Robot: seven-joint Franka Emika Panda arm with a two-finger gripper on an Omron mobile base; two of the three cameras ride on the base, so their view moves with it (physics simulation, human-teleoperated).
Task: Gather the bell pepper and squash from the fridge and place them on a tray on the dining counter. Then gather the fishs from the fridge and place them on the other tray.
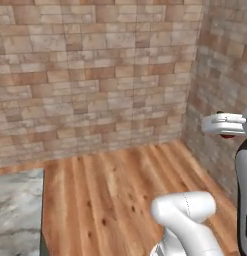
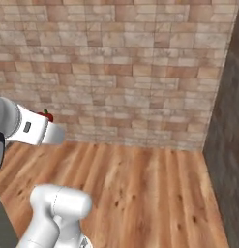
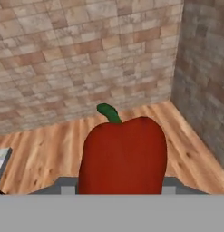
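Red bell pepper (image 3: 123, 156) sits clamped in the hand (image 3: 120, 183), stem up, directly ahead of the wrist camera; judged in transit, so keep the grip firm and carry level toward the marble tabletop (image 1: 17, 210).

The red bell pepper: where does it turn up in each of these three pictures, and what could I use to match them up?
Left base view: the bell pepper is a red sliver at the right edge, behind the white arm.
Right base view: it peeks over the arm at the left, against the brick wall.
Hand view: it sits big at bottom centre, green stem up, in the gripper.
Shared landmark: the wall corner above the wooden floor.
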